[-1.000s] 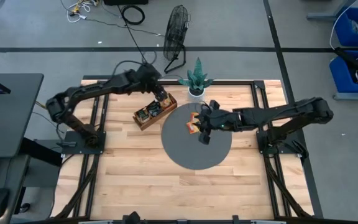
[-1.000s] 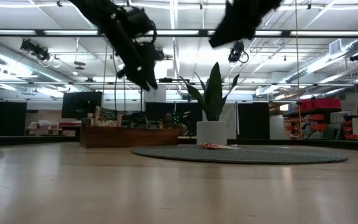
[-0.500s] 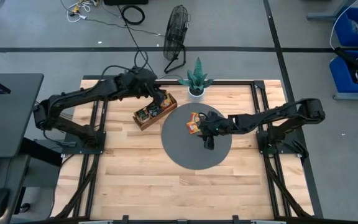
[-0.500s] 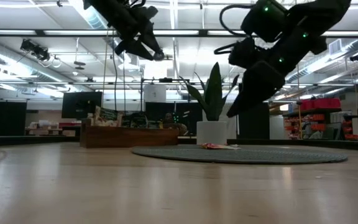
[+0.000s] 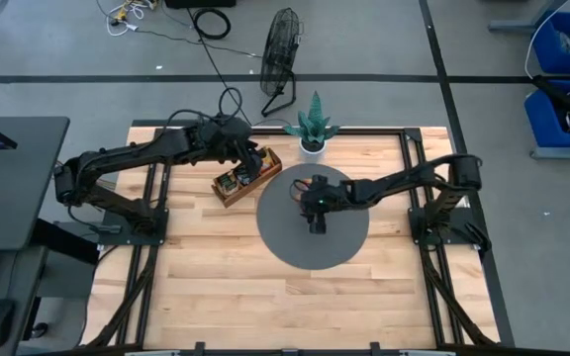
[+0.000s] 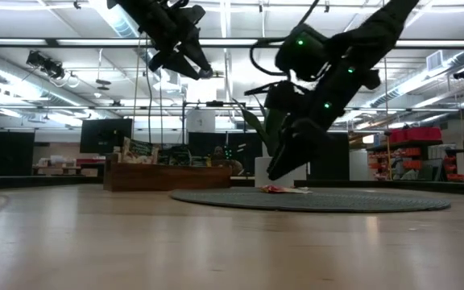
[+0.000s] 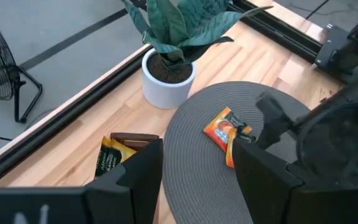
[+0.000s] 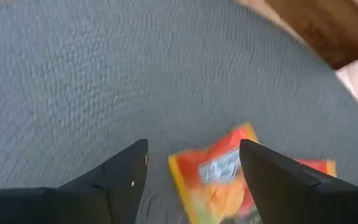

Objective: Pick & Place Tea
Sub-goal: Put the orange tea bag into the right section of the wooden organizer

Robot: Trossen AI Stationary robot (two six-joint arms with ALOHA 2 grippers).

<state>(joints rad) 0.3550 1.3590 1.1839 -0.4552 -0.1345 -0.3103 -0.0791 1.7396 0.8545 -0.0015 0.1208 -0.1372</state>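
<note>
Two orange-red tea sachets (image 8: 213,177) lie overlapping on the round grey mat (image 5: 295,242), near its far-left part; the left wrist view shows them too (image 7: 227,132). My right gripper (image 8: 191,180) is open and hangs low just above them, slanting down, one finger on either side of the nearer sachet; in the low view it (image 6: 274,171) stands clear of the sachets (image 6: 284,189). My left gripper (image 5: 256,161) is open, high over the wooden tray (image 5: 245,176), which holds dark-yellow sachets (image 7: 107,157).
A potted plant in a white pot (image 5: 312,131) stands at the table's far edge just behind the mat. The tray lies slanted at the mat's far-left rim. A floor fan (image 5: 283,49) stands beyond the table. Bare wood stretches toward the near edge.
My right gripper has come down from high above the mat, ending low over the orange sachets. My left gripper has risen from just over the tray and stayed above it. The sachets have not moved.
</note>
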